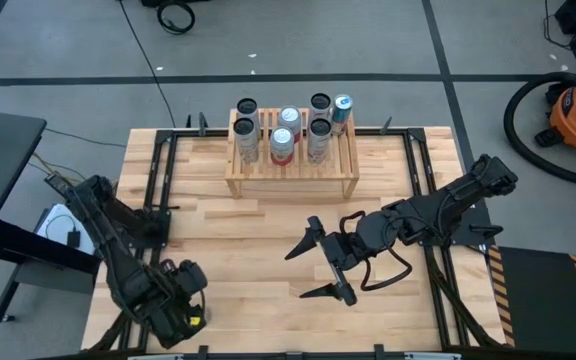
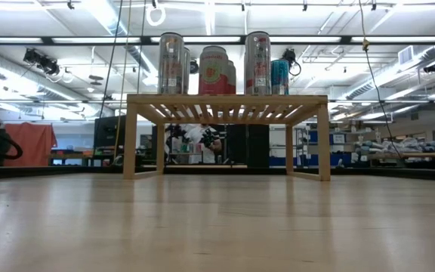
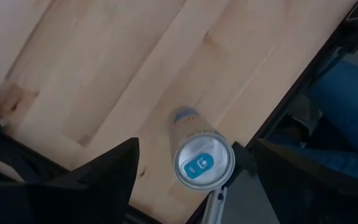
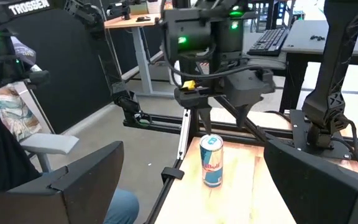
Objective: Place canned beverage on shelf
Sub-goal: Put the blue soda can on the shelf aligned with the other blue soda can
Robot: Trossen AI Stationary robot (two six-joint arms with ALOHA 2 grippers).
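My left gripper (image 4: 219,118) hangs above the near-left corner of the table (image 1: 268,250), arm folded back on itself, wrist pitched steeply down. Its fingers (image 3: 104,171) stand spread wide with nothing between them. Directly beneath, framed by the two fingers, stands one blue-and-silver can (image 4: 211,160), upright on the wood close to the table's edge rail (the pull-tab top faces straight up at my left wrist camera). The fingers do not touch it.

My right gripper (image 1: 320,263) is extended high over the middle of the table, forearm stretched out from the right-side base, fingers spread to their widest and empty. It points across the table toward the left gripper, with the can standing well ahead of it.

The shelf (image 1: 293,172) sits well beyond both grippers, at the far edge of the table, centred. Its slatted top carries seven upright cans (image 1: 282,147) in two rows; one at the far right end has a teal top. The space under the slats shows only the room behind.
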